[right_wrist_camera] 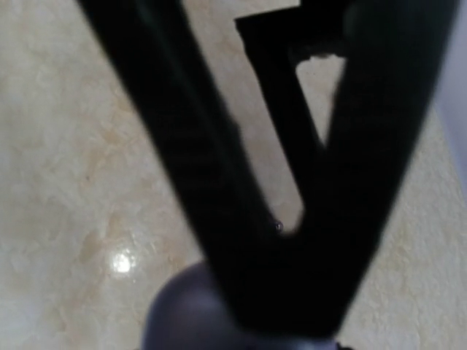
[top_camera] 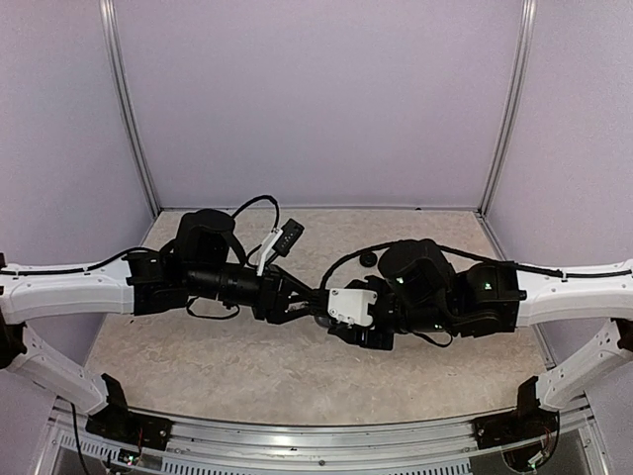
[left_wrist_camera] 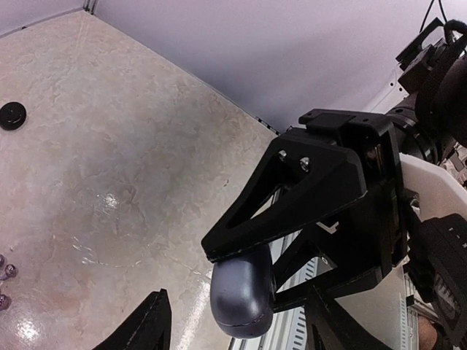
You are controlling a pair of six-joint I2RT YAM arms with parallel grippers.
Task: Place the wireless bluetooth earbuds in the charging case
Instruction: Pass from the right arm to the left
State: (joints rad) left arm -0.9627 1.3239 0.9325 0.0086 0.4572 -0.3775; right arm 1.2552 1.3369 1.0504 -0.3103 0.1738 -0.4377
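Right gripper (left_wrist_camera: pixel 248 275) is clamped on the rounded dark-grey charging case (left_wrist_camera: pixel 237 302) above the worktop (left_wrist_camera: pixel 109 146), your left gripper (left_wrist_camera: pixel 237 315) open just before it, silvery earbuds (left_wrist_camera: pixel 7 271) lying well off, so close squarely on the free end without twisting.

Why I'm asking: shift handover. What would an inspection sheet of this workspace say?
Surface: beige marbled tabletop, glossy, with glare spots.
Job's things: rounded dark grey case, probably the charging case, held off the table; tiny silvery pieces at the edge of the left wrist view, probably earbuds; black earbuds not seen.
Clutter: one black puck lying alone toward the back.
End effectors: right end effector shut on the case; left end effector open, facing the case.
Cables: black cables loop loosely over both arms.
Surroundings: lilac walls, aluminium corner posts.
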